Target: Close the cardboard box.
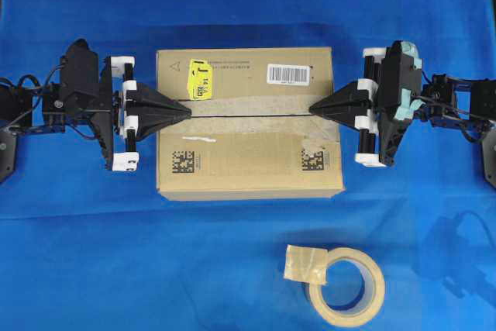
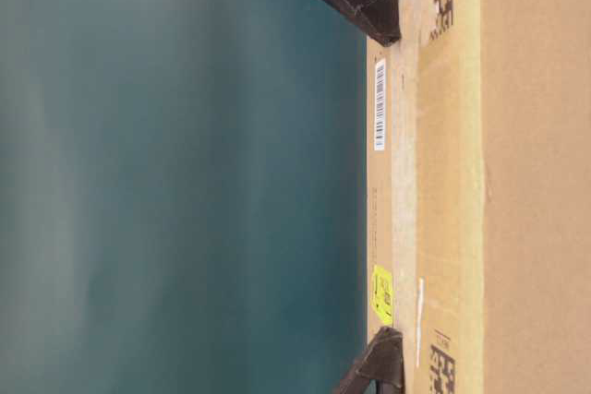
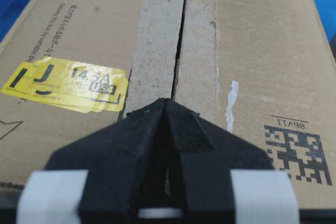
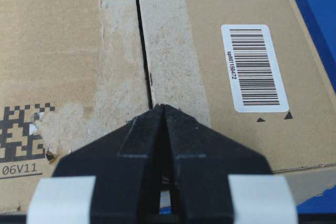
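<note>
Overhead exterior view: cardboard box [image 1: 249, 123] sits mid-table on the blue cloth [image 1: 248, 5], both top flaps down and flat, meeting at a thin dark seam [image 1: 249, 115] that runs 9 to 3 o'clock. Yellow sticker [image 1: 201, 79] at about 10 o'clock on the lid, white barcode label [image 1: 287, 74] at about 1 o'clock, two printed code squares along the 6 o'clock flap.

Left gripper [image 1: 187, 112] at the 9 o'clock end of the seam, fingers pinched together to a point, nothing between them. Right gripper [image 1: 311, 108] mirrors it at the 3 o'clock end, also pinched closed and empty. Both wrist views show the tips right on the seam line; the table-level view looks like tips touching the lid, but I can't confirm pressure.

Step, my read: final press-down. Flaps look closed, so the task is essentially done bar confirming they stay put.

Next move calls for a slow, straight-up lift of both tips together, so neither drags a flap edge open. If a flap springs up, press again.

Tape roll [image 1: 346, 285] sits well apart at 5 o'clock, untouched.
</note>
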`<state>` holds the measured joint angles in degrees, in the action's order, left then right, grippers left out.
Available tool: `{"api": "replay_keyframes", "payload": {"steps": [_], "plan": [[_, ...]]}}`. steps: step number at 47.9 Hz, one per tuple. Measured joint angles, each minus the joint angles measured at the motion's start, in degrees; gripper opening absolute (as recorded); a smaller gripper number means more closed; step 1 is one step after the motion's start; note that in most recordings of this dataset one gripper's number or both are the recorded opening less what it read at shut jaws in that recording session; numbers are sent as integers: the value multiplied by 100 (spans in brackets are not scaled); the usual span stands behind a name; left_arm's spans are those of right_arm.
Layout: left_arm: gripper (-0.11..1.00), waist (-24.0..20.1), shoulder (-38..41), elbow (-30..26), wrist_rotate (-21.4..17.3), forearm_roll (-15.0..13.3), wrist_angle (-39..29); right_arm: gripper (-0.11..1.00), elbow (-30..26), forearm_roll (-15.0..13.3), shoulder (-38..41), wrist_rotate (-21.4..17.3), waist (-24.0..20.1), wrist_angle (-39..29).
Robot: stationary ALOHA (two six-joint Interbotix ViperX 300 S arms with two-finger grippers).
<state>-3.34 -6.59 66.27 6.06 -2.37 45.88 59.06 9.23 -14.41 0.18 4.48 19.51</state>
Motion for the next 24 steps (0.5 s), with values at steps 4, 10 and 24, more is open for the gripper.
{"api": "replay_keyframes", "payload": {"steps": [4,10,24], "plan": [[0,9,0,0,0,-9,0,0,0,0,9,0,9,-9],[0,18,0,0,9,0,0,0,9,0,0,0,9,-9],[0,62,-9,0,9,-26,9,0,0,0,9,0,9,-9]]}}
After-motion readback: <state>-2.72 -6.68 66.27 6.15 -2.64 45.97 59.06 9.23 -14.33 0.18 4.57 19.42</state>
